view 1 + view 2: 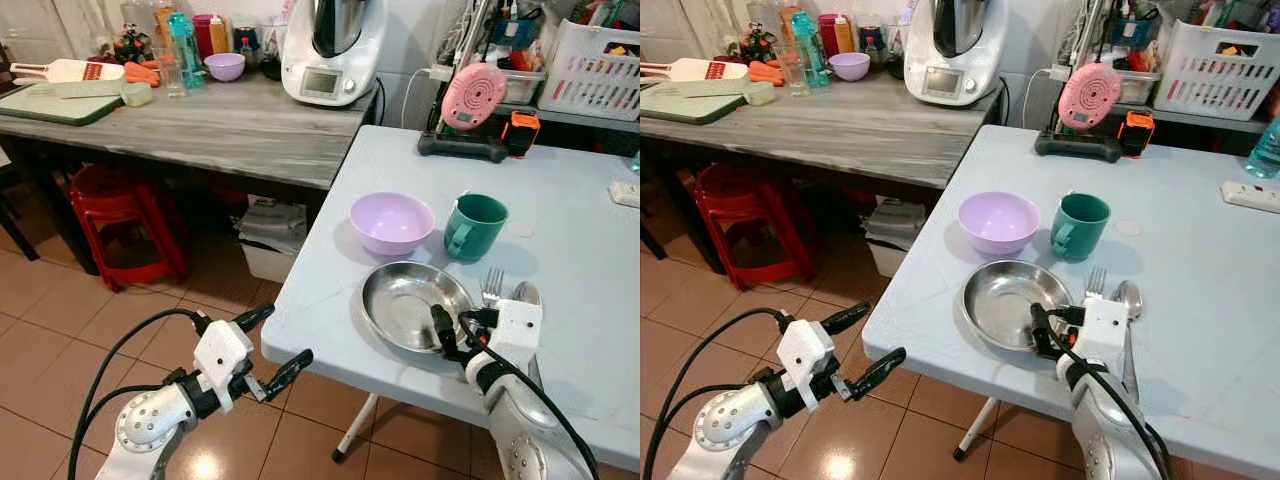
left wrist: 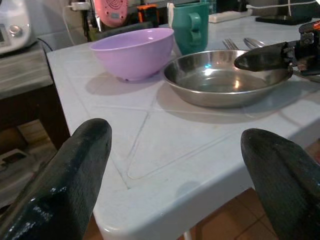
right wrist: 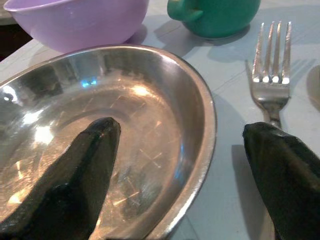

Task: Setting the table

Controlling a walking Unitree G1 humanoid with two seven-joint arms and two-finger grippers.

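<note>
Right gripper [image 3: 180, 170] spread wide, straddling steel plate [image 1: 412, 300] rim beside fork [image 3: 271, 70]. Left gripper [image 1: 270, 345] parted off the table [image 1: 560, 200] edge.

A steel plate [image 1: 412, 303] sits near the pale table [image 1: 580, 250] edge, with a lilac bowl [image 1: 391, 221] and green mug [image 1: 473, 226] behind it. The right gripper [image 1: 462, 330] straddles the plate's rim beside a fork [image 1: 491, 285]; the left gripper [image 1: 270, 345] hangs spread over the floor

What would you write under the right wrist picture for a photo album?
Open right gripper straddling the rim of a steel plate, fork alongside, lilac bowl and green mug behind.
</note>
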